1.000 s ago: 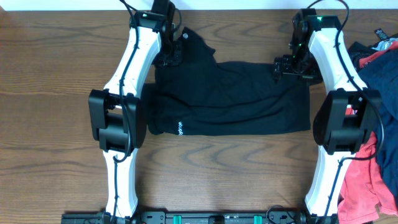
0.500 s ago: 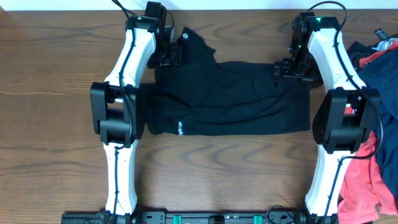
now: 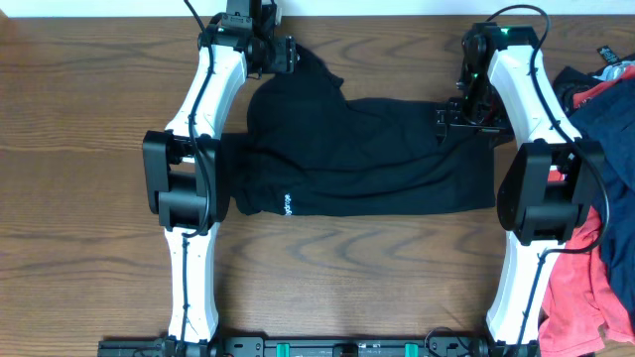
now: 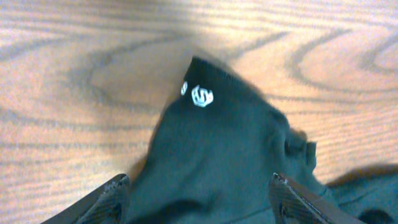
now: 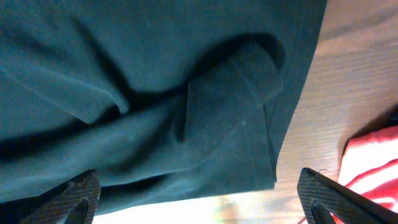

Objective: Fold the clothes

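Note:
The clothes in work are a black short-sleeved shirt point(image 3: 367, 159), lying crumpled and partly folded between the two arms, with a small white logo point(image 3: 288, 205) near its front left edge. Its far-left sleeve tip carries another white logo point(image 4: 200, 95). My left gripper point(image 3: 283, 55) hovers over that sleeve. Its fingers point(image 4: 109, 199) stand wide apart, open, and the cloth lies loose below them. My right gripper point(image 3: 451, 111) is over the shirt's rumpled far-right corner point(image 5: 236, 106), open, holding nothing.
A heap of other clothes lies at the table's right edge: a coral-red garment point(image 3: 571, 288) and a dark navy one point(image 3: 610, 139). Red cloth with white marks point(image 5: 373, 155) shows close to the shirt's right edge. Bare wood table point(image 3: 89, 149) surrounds the shirt.
My left gripper has opened and drawn back toward the far edge. The sleeve still lies flat. The right arm has barely moved.

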Action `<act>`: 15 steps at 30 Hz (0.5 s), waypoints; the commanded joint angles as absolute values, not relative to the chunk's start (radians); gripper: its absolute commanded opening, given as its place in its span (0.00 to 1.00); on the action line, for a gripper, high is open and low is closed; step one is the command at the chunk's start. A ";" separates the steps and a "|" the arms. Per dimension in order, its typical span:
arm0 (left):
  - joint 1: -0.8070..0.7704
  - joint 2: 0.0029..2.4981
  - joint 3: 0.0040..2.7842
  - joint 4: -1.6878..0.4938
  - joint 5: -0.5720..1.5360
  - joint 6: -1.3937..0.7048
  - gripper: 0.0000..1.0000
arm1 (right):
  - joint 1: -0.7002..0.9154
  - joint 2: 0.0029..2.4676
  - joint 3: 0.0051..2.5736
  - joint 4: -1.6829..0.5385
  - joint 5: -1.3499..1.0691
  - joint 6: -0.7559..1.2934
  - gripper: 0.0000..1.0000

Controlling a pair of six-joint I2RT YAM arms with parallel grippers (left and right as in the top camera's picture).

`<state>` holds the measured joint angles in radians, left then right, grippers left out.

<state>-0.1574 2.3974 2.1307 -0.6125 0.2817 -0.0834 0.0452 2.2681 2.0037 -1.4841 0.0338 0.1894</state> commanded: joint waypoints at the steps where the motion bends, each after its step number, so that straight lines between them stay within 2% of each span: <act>1: -0.152 2.460 2.150 -0.593 0.284 -0.112 0.73 | 0.054 2.265 2.015 -1.499 0.037 0.175 0.99; 15: -0.152 2.600 2.150 -0.521 0.307 -0.132 0.73 | 0.060 2.265 2.015 -1.569 0.033 0.186 0.99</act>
